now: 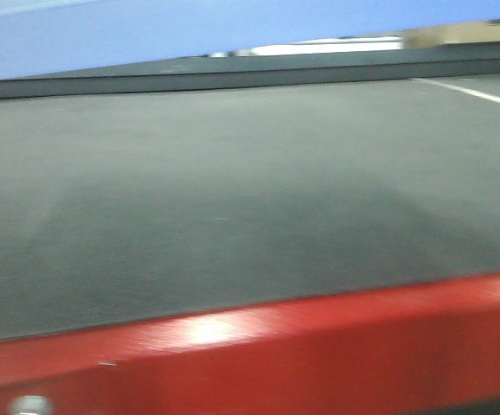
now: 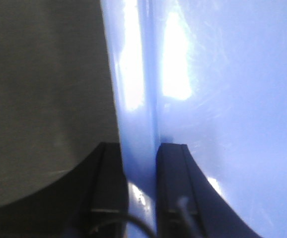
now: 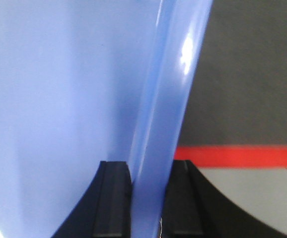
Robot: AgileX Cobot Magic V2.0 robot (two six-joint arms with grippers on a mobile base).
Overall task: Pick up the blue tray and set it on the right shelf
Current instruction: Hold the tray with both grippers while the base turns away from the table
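The blue tray (image 1: 103, 35) fills the top left of the front view, its underside seen from below. In the left wrist view my left gripper (image 2: 142, 158) is shut on the tray's left rim (image 2: 136, 99), one finger outside and one inside the tray (image 2: 233, 124). In the right wrist view my right gripper (image 3: 149, 173) is shut on the tray's right rim (image 3: 168, 99), with the tray floor (image 3: 49, 99) to the left. The tray hangs above the dark mat. The right shelf is out of view.
A red-framed table (image 1: 319, 346) with a dark grey mat (image 1: 250, 199) lies below. The red edge (image 3: 238, 155) and pale floor (image 3: 252, 193) show in the right wrist view. A white line (image 1: 475, 91) runs at far right.
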